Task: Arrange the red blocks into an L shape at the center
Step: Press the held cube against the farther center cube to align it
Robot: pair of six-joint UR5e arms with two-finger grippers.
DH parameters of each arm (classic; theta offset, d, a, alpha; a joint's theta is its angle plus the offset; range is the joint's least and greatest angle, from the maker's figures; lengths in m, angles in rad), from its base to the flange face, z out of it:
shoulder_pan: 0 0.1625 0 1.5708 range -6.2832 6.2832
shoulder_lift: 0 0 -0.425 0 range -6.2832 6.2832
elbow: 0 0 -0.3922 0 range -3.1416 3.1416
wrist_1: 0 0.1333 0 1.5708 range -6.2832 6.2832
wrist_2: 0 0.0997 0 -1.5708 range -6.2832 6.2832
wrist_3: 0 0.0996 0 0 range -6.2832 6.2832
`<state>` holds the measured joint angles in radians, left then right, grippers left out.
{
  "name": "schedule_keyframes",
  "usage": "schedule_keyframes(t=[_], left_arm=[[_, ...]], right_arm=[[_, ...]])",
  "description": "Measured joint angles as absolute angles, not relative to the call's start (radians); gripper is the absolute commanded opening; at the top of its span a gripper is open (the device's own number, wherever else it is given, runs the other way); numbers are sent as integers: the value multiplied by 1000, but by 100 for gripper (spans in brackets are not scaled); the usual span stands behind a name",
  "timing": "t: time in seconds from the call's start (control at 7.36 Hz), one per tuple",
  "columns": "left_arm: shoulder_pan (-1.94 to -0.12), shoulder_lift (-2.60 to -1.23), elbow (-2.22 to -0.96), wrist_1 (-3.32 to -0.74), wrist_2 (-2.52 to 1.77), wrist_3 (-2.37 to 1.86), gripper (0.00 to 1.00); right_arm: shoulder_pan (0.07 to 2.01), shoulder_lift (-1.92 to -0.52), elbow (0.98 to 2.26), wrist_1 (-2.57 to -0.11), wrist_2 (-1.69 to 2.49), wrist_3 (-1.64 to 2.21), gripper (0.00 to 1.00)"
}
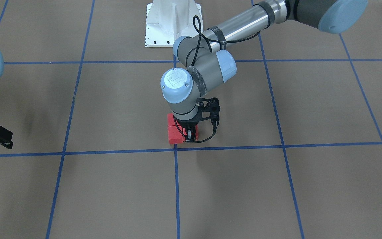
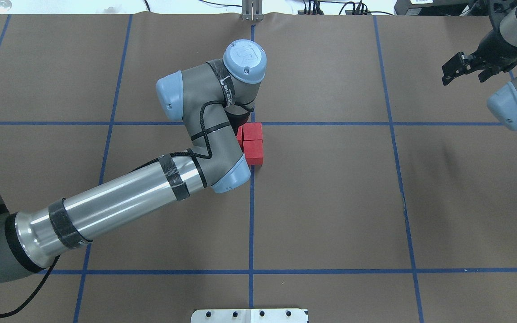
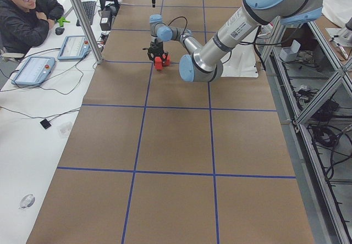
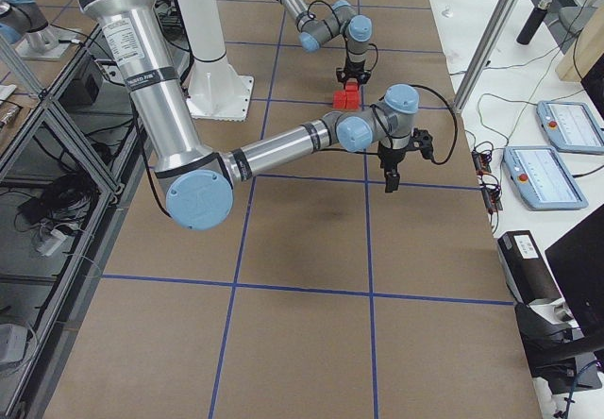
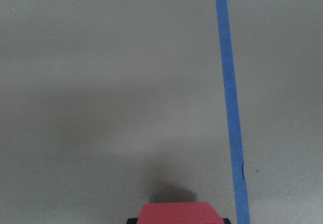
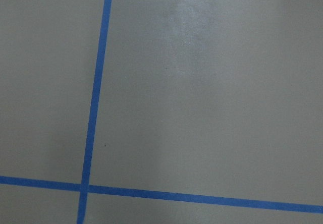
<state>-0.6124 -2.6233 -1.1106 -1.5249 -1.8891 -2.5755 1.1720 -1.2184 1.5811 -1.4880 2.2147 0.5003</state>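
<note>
Between closed left jaws, red block [image 5: 177, 213]

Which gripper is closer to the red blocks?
Left. The left gripper is down at the red blocks by the center crossing; the right gripper hangs far off to the side.

Left arm [image 2: 204, 134] low over the red blocks [image 2: 254, 152] just beside the center [image 2: 252, 123], covering their left side from above, bare brown surface [image 2: 330, 202] open to their right, right gripper [image 2: 458, 67] well apart near the table edge

red blocks [image 1: 174, 132] | matte cubes, touching in a cluster, flat | just beside center [image 1: 175, 148]
</note>
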Motion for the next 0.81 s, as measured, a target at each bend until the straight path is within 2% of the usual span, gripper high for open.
schedule_keyframes(t=[0.41, 0.54, 0.68, 0.81], left_arm=[[-612, -2626, -1112, -1525, -1887, -2576, 0], [-611, -2626, -1112, -1525, -1885, -2576, 10], [-608, -2626, -1112, -1525, -1880, -2576, 26], [-604, -2626, -1112, -1525, -1875, -2575, 30]], right_arm=[[1172, -1218, 1577, -1488, 2214, 500, 99], [1172, -1218, 1576, -1488, 2214, 500, 99], [1172, -1218, 1576, -1488, 2214, 500, 99], [1172, -1218, 1576, -1488, 2214, 500, 99]])
